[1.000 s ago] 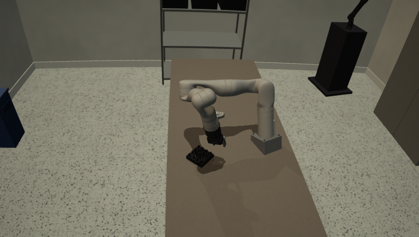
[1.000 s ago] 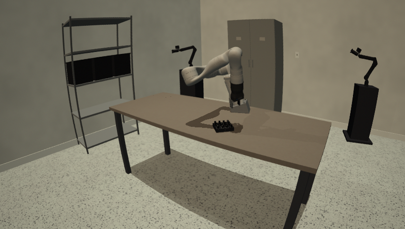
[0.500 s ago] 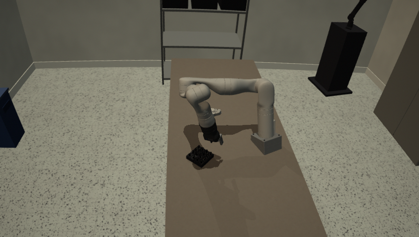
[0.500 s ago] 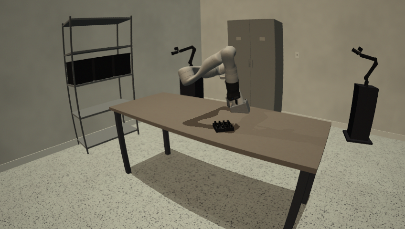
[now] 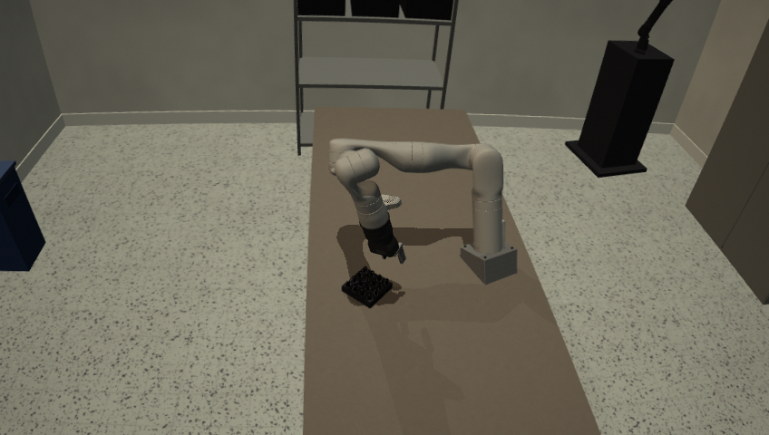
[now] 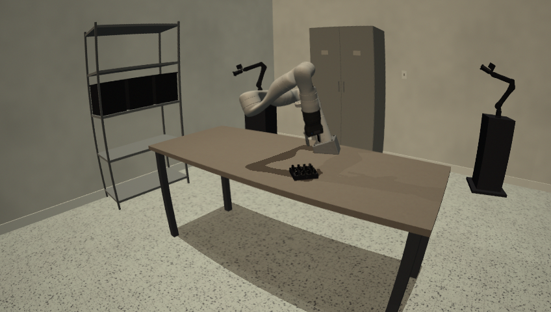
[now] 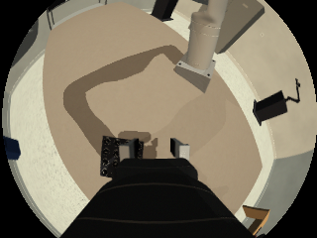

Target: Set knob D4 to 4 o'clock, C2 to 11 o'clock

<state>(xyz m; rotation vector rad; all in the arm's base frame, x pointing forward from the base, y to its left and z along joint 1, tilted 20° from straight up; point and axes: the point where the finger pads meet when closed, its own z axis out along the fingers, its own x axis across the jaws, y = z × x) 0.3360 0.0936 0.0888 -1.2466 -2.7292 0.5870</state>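
The black knob box (image 5: 365, 286) stands on the brown table near its left edge, with several black knobs on top. It also shows in the exterior view (image 6: 303, 171) and at the left of the wrist view (image 7: 113, 155), partly hidden by a finger. My gripper (image 5: 393, 256) hangs open and empty above the table, a little behind and to the right of the box. It also shows in the exterior view (image 6: 314, 141), well above the box. In the wrist view its two fingers stand wide apart. The knob lines and names are too small to read.
The arm's base (image 5: 488, 261) is bolted to the table to the right of the box. A metal shelf (image 5: 372, 64) stands behind the table's far end. A black camera stand (image 5: 620, 107) is at the back right, a cabinet (image 6: 345, 86) beyond the table.
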